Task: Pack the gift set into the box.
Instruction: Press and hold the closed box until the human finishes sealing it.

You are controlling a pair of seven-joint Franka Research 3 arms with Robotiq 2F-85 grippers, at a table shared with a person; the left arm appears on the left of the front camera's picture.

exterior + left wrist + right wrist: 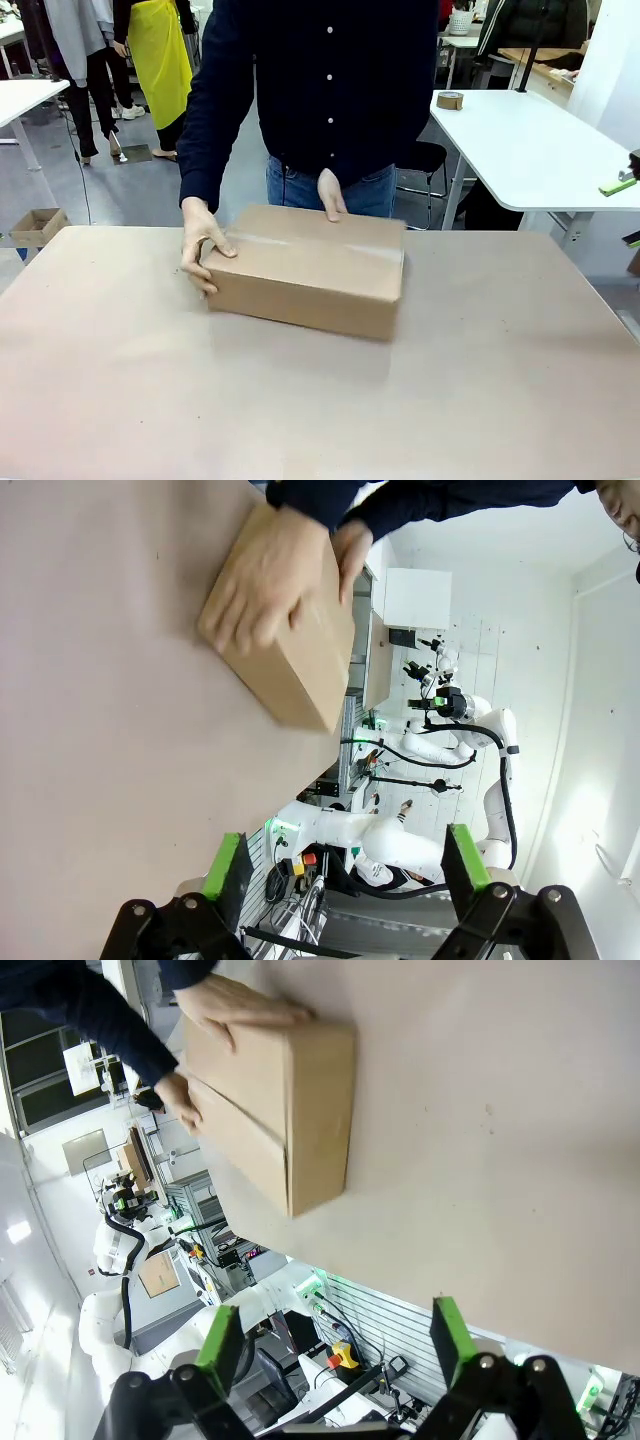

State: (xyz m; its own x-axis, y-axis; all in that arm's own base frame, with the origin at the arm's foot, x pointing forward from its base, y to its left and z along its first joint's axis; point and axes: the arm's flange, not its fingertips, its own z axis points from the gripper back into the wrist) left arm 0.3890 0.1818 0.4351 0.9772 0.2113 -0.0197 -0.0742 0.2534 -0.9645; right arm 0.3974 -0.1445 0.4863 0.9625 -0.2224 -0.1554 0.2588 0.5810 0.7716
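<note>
At the far middle of the bench, front view: the box lies flat, flaps shut, contents hidden. A person's hand grips one end; the other hand rests on the far edge. Bench paper-covered, matt; white tables behind.

Left wrist view: left jaws wide apart, empty, well clear of the box.

Right wrist view: right jaws likewise spread, holding nothing.

Judgement: stiff corrugated board, likely light, smooth-faced. Hold across the narrow side walls, not the flap seam.

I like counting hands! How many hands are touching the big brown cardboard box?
2. One hand grips the left end of the brown cardboard box; the other hand rests on its far edge.
</note>
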